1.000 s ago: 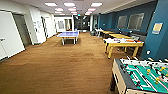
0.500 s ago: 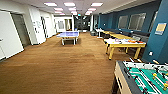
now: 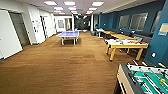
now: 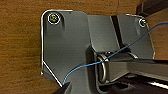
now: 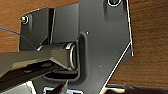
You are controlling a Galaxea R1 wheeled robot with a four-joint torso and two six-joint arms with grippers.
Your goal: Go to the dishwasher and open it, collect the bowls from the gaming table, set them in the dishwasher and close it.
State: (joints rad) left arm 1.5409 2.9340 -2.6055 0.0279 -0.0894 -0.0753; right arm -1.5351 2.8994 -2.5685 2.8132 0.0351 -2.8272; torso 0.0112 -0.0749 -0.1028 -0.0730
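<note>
The gaming table (image 3: 124,78) stands at the near right in the head view. Its green field (image 3: 151,80) and rods are cut off by the picture's edge. I make out no bowls on the part of the field that shows. The dishwasher is out of view. Both wrist views look down on the robot's own dark plate and jointed bar over the brown wood floor (image 4: 20,50).
A long room with a wood floor (image 3: 62,67) stretches ahead. A blue table-tennis table (image 3: 68,34) stands mid-room. A yellow-legged table (image 3: 126,45) and more tables line the blue wall (image 3: 160,42) on the right. White walls and a doorway (image 3: 18,28) run along the left.
The whole head picture has shifted slightly, so the camera has moved. The gaming table sits a little lower in the picture. Nothing in the room has moved.
</note>
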